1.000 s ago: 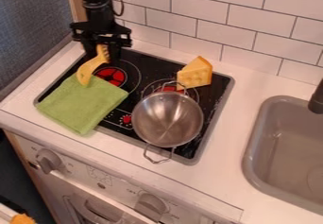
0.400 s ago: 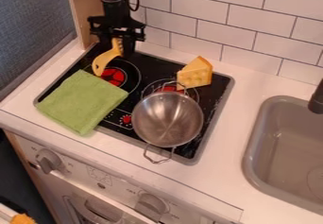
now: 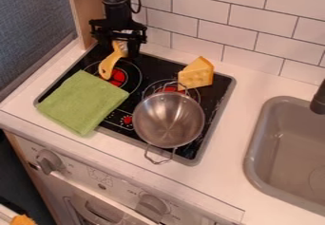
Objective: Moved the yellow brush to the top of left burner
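1. One black hand (image 3: 119, 51) hangs down over the back left part of the black stovetop (image 3: 217, 93), near the tiled wall (image 3: 190, 8); whether it is clenched on anything or released, I cannot tell.
2. The yellow brush (image 3: 108, 67) has its upper end right at the hand, and its curved lower end reaches down over the left side of the left burner (image 3: 119, 77) (its middle glows red). I cannot tell whether the brush touches the stovetop.
3. A green cloth (image 3: 82, 102) lies flat just beside that burner, partly on the stovetop and partly on the white bench (image 3: 225, 176).
4. To the right, a shiny metal pot (image 3: 168, 120) with two loop handles sits upright, partly covering another burner (image 3: 170, 90).
5. A yellow wedge of cheese (image 3: 195, 73) stands behind the pot, near its back handle.
6. Farther right, well apart from the brush, is a grey sink (image 3: 272, 134), with part of a dark faucet (image 3: 319, 101) at its edge.
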Tool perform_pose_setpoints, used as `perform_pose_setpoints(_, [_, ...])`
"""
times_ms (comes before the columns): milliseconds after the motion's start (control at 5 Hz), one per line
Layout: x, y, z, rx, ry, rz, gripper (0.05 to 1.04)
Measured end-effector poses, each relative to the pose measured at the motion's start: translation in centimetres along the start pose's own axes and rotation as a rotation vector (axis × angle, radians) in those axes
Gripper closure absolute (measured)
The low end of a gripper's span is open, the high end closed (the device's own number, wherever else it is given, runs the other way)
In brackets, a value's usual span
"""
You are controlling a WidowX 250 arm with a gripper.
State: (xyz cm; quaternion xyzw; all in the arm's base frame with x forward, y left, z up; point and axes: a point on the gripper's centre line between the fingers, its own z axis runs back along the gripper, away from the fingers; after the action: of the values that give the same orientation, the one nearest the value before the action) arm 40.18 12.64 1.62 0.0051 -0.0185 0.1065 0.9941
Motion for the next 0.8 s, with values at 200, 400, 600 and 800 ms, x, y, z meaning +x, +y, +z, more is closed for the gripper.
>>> perform_pose_setpoints(200, [-0.2, -0.4, 0.6, 0.006, 0.000, -0.013, 0.075])
perform_pose_setpoints(400, [-1.1, -1.5, 6.1, 0.001, -0.092, -0.051, 0.079])
perform_pose_setpoints(600, [-3.9, -2.1, 9.2, -0.025, -0.115, -0.070, 0.083])
perform_pose_setpoints(800, [-5.9, -1.8, 8.9, -0.036, -0.094, -0.063, 0.083])
